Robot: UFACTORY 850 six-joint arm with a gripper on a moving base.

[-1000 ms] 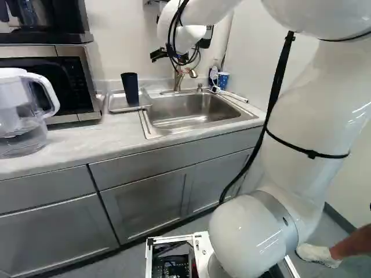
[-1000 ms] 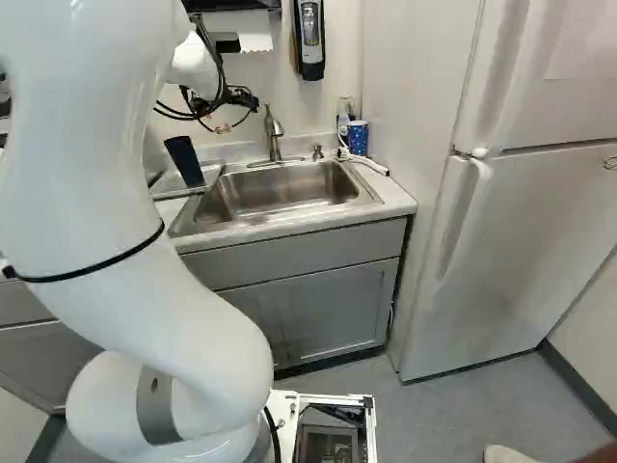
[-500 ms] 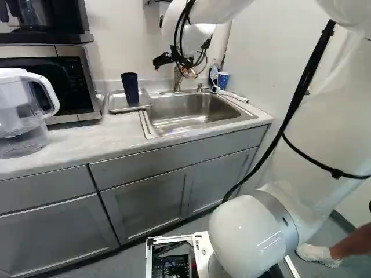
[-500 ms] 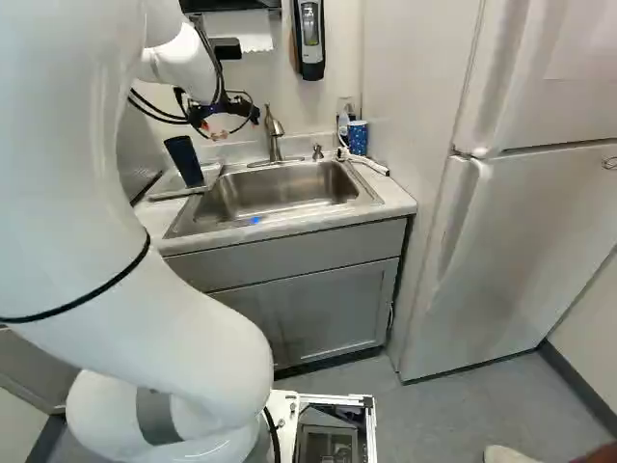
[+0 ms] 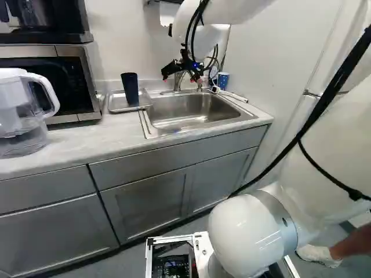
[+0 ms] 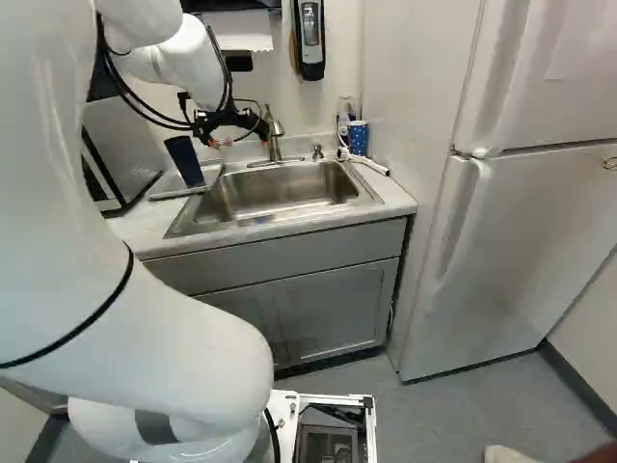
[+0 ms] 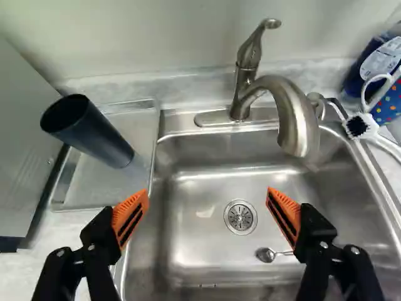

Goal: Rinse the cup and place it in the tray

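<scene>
Pitcher (image 5: 20, 128) cut off in left base view

The pincer (image 6: 238, 139) is black with orange pads (image 7: 130, 216); ahead of it, the cup (image 7: 91, 132) is plain blue-black, the mug (image 7: 391, 103) blue with multicoloured dots.

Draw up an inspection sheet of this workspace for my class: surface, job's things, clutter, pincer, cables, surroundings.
surface: pale counter around a steel sink
job's things: dark cup standing in the tray; faucet shows no running water
clutter: spoon-like utensil in the sink; patterned blue cup and bottle beside it
pincer: open, above the sink, holding nothing
cables: black, along the arm
surroundings: microwave, pitcher, refrigerator
</scene>
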